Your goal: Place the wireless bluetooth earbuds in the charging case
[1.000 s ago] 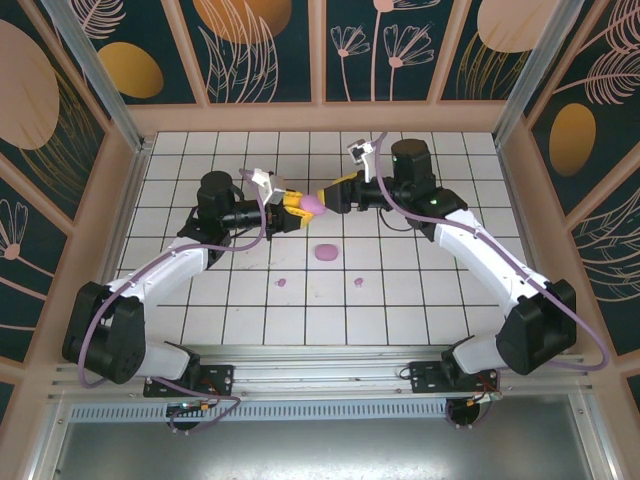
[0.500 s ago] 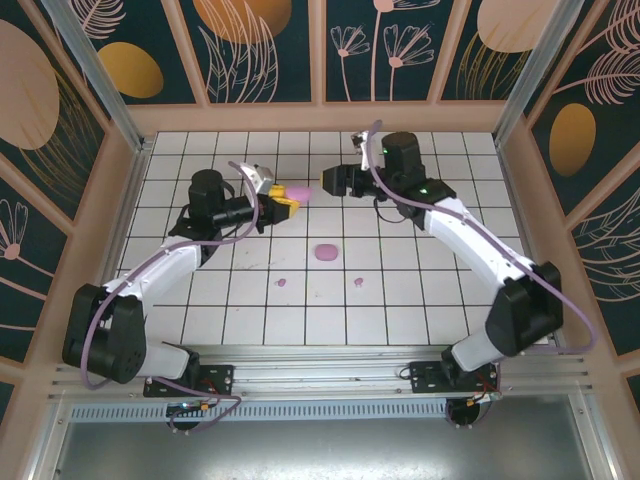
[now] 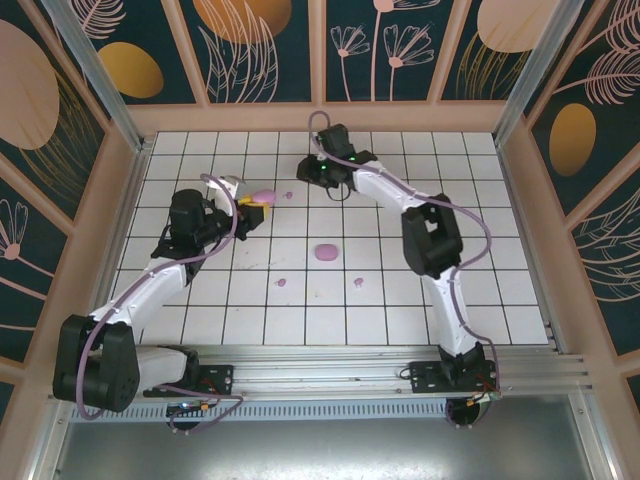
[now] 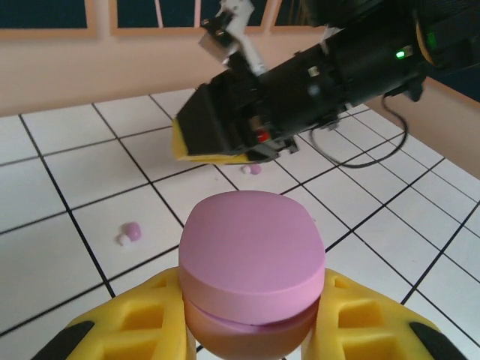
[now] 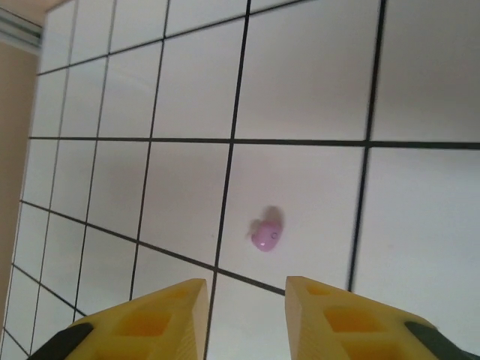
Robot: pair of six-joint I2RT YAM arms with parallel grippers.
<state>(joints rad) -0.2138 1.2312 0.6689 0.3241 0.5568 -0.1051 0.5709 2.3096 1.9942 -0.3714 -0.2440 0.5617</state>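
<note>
left gripper clamping held case, far-left of loose case | right gripper hovering beyond loose case, fingers apart, over far earbud, open tiles surrounding it | near-left earbud, near-right earbud lying just near-side of loose case

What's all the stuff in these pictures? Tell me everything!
charging cases: two, lilac; one lying mid-table, one held in the left gripper.
earbuds: four, lilac; two on near tiles, two on far tiles by the right gripper.
table: one, white tiles with black lines.
walls: dark floral panels in peach frames, around the table.
left gripper: yellow fingers, shut on a case.
right gripper: yellow fingers, open above an earbud.
</note>
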